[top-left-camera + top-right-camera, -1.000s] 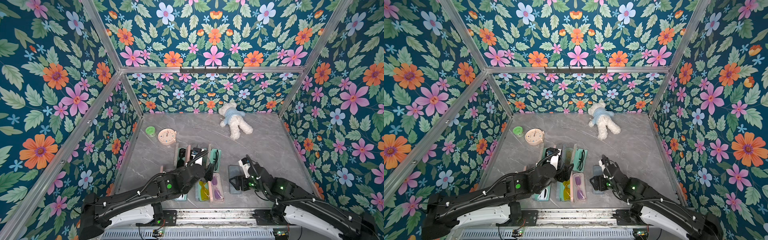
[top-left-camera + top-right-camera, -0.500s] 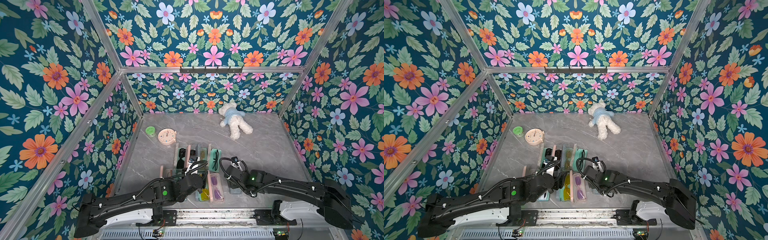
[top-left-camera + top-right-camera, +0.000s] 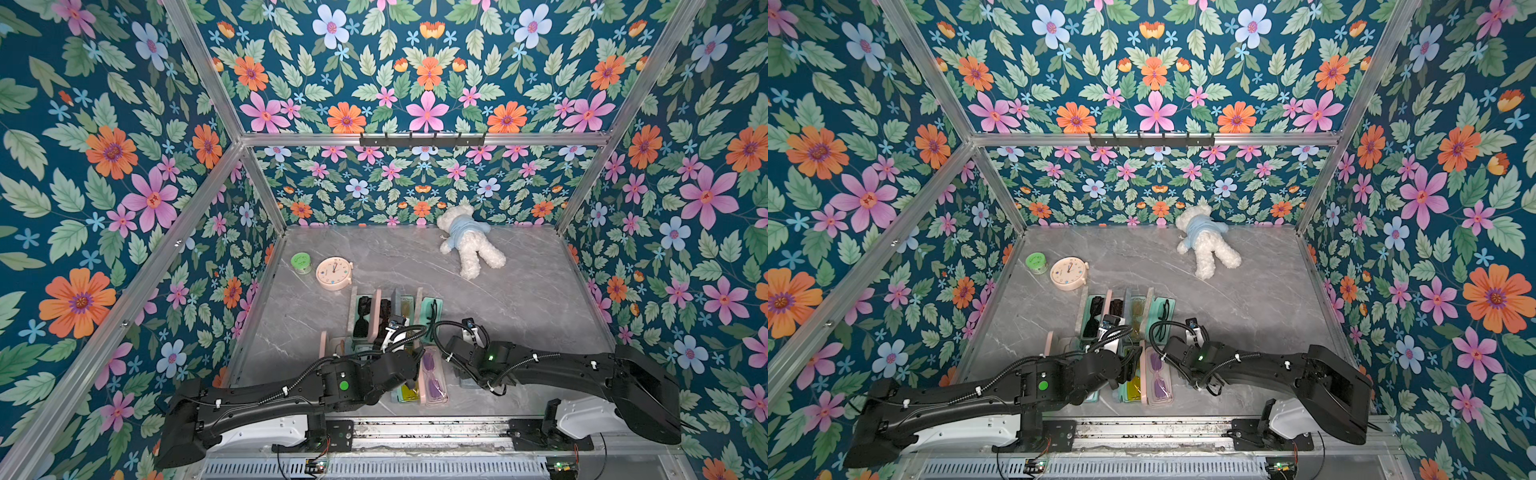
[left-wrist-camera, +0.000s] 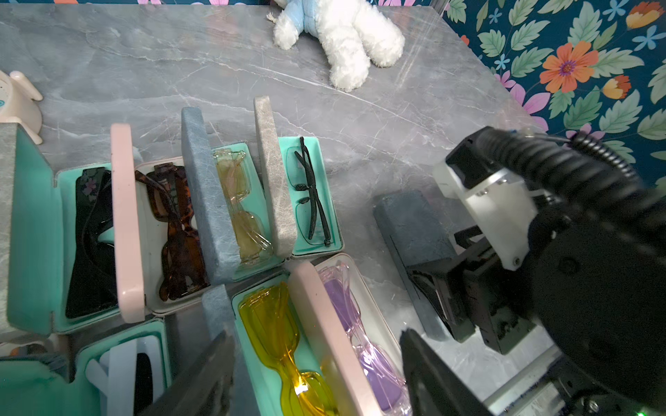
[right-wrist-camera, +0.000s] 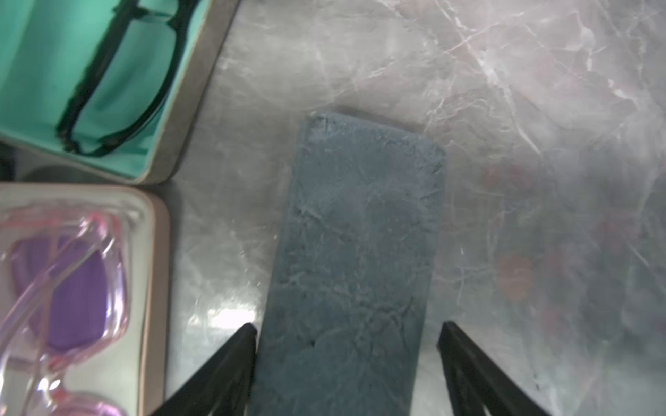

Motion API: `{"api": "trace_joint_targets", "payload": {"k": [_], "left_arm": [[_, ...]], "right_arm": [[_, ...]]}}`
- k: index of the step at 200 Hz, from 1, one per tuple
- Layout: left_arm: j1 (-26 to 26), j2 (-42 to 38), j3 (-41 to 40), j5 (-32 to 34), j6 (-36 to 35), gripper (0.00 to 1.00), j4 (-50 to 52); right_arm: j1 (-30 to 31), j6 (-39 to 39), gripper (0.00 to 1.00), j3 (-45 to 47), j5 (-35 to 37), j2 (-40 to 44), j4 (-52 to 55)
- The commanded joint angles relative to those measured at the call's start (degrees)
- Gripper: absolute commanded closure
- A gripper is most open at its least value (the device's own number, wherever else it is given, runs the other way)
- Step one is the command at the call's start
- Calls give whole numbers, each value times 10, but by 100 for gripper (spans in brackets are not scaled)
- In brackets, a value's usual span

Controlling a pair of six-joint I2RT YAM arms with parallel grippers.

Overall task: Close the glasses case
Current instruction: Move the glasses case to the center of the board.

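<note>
The blue case [image 5: 360,234] lies flat on the tabletop [image 5: 504,72], just beside the open cases [image 4: 223,201], its lid seemingly down. The right gripper [image 5: 347,327] straddles it, jaws open, one finger [image 5: 230,360] touching its edge, the other clear; pressing squarely on the lid should seat it better than squeezing. The left gripper [image 4: 313,338] hangs above the open cases, jaws open and empty. Only the left wrist view shows the side seam [image 4: 403,266]; in both top views the right arm [image 3: 561,365] covers most of the case.
</note>
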State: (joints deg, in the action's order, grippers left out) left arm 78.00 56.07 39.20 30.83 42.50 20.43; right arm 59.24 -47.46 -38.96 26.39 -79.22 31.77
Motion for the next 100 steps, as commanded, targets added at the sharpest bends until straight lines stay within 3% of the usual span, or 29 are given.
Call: {"api": "trace_joint_targets", "payload": {"k": [1,57,100], "left_arm": [[0,2,-7,-4,13,26,-26],[0,27,-25,-15,60,26,-34],[0,66,-26,-38,78,33,-67]], "right_arm": [[-24,-15,20,17,29,14,36],[-50,28,20,54,-18,128,-21],[-46,52,22,103,-222,215,-187]]}}
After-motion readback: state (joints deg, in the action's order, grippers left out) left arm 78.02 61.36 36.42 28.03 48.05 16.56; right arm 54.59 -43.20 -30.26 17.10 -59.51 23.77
